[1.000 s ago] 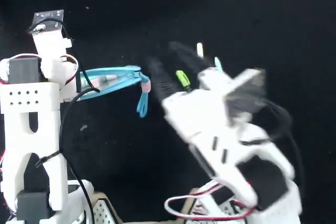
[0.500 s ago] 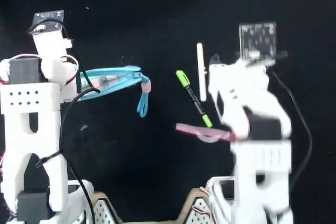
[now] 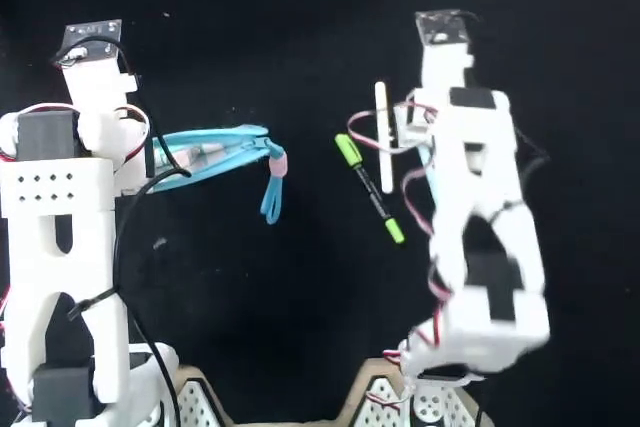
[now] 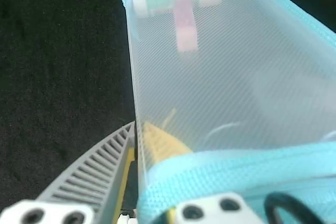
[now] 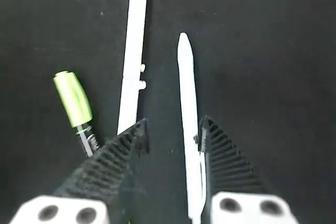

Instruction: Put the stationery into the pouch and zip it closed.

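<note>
High view: left gripper (image 3: 155, 159) clamped on one end of the pouch (image 3: 215, 154), carrying it edge-on just off the counter (image 3: 300, 327), toward the left edge; the two cyan zip edges stand apart, so the mouth reads as open and the zip as not yet drawn; judged reason for the hold: keep the mouth steady and presented so the other arm can feed items in; strap (image 3: 271, 195) hangs from the free end.

Loose on the counter, right of middle: green-capped pen (image 3: 368, 190) lying slantwise; white stick (image 3: 382, 117) just beyond it toward the far edge.

Right wrist view: right gripper (image 5: 173, 124) with jaws apart, low over the counter, straddling a pale pen (image 5: 185, 93); pen runs lengthwise between the jaws, close against one of them, not pinched; white stick just outside the other jaw; judged step: lining up a pinch across the barrel; risk: catching the stick as well.

Contents, left wrist view: through the mesh, pink and white shapes (image 4: 184, 14) at the far end; cannot tell whether inside or tags beyond; yellow shape (image 4: 157, 140) low by the gripper, unidentified. In the high view a pale object (image 3: 205, 155) lies between the zip edges, possibly one item already in.

Remaining, by judgement: three items to load, then zip.
</note>
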Robot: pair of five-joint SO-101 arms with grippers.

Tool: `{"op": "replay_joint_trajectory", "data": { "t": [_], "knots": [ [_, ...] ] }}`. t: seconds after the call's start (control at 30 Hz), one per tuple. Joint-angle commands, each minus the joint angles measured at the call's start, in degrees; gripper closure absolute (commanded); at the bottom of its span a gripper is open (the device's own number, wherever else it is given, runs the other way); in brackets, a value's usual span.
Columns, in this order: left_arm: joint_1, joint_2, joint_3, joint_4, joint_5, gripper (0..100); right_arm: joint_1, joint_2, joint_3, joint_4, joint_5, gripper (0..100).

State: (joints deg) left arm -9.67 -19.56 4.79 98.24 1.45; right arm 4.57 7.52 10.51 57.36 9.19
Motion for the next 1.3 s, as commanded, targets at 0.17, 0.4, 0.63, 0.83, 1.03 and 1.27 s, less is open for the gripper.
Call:
{"op": "replay_joint_trajectory", "data": {
  "t": [0.17, 0.4, 0.63, 0.83, 1.03, 1.27],
  "knots": [
    [-0.4, 0.5, 2.4, 0.9, 0.2, 97, 0.7, 20.6, -24.0, 3.3, 5.6, 85.1],
    [-0.4, 0.5, 2.4, 0.9, 0.2, 97, 2.1, 33.1, -41.4, 9.7, 5.7, 85.1],
    [-0.4, 0.5, 2.4, 0.9, 0.2, 97, 1.8, 44.7, -57.5, 19.1, 5.7, 85.1],
    [-0.4, 0.5, 2.4, 0.9, 0.2, 97, 2.2, 52.9, -71.5, 26.5, 6.5, 91.6],
    [-0.4, 0.5, 2.4, 0.9, 0.2, 97, 2.7, 56.7, -86.7, 37.0, 8.1, 98.7],
    [-0.4, 0.5, 2.4, 0.9, 0.2, 97, 6.0, 57.4, -97.6, 44.0, 8.0, 98.8]
  ]
}}
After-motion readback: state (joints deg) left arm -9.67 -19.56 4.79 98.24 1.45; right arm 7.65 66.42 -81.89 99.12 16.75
